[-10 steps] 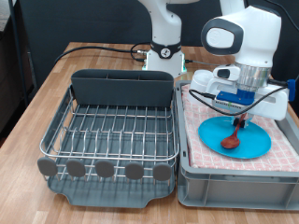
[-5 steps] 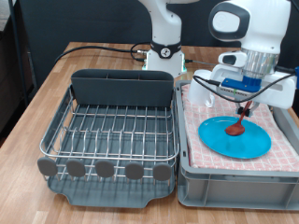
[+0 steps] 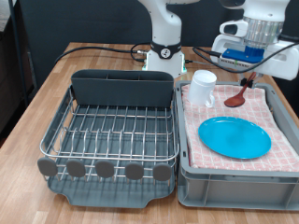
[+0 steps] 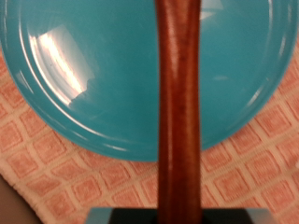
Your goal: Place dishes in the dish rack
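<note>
Exterior view: gripper (image 3: 249, 81) high near the frame's top right, fingers clamped on the handle of the wooden spoon (image 3: 237, 94), bowl end hanging down and clear of the cloth. Directly below the gripper, the grey crate (image 3: 234, 183) with pink checked lining. Blue plate (image 3: 234, 137) flat on that lining, below the gripper and a little nearer the frame's bottom, untouched. White mug (image 3: 203, 89) upside down just beside the gripper toward the frame's left, inside the same crate. Dish rack (image 3: 112, 131) well apart from the gripper, across to the frame's left, wire grid bare, utensil caddy (image 3: 123, 87) at its far edge showing nothing above its rim.

Wrist view: spoon handle (image 4: 178, 103) running straight down the middle of the picture, pinched at the dark finger edge at the frame's base, so closed on the spoon and not gaping. Beyond it, plate (image 4: 112, 65) filling most of the frame, checked cloth (image 4: 56, 159) around its rim.

Progress, judged from both views: barely begun. One of three dishes lifted but not yet delivered; plate and mug not yet picked up; nothing visible in the rack so far
</note>
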Robot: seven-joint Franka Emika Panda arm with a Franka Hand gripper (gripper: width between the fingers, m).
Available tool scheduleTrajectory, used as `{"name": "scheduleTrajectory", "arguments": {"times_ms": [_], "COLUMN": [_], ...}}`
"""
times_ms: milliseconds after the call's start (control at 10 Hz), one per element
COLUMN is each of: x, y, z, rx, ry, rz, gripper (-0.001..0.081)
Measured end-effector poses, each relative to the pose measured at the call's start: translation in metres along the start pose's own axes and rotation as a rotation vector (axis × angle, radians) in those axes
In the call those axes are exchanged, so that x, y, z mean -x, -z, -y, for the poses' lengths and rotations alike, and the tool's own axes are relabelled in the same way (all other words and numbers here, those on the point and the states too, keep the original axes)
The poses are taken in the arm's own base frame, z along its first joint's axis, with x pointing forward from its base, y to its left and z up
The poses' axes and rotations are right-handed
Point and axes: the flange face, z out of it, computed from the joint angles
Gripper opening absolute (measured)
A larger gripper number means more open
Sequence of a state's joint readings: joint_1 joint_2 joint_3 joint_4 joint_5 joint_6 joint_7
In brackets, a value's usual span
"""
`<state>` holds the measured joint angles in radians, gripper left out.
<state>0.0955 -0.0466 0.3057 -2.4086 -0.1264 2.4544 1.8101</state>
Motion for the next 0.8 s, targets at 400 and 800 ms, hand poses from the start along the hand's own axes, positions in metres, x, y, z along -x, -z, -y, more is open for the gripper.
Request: {"name": "scheduleTrajectory", "arguments": {"times_ms": [400, 800], "x": [-0.011, -0.054], "y": [0.026, 0.034], "z": [-0.021, -0.034], "rx": [0.029, 0.058], "ry": [-0.059, -0.388], "rz": [0.010, 0.030], "gripper": [0.0088, 0.0087]}}
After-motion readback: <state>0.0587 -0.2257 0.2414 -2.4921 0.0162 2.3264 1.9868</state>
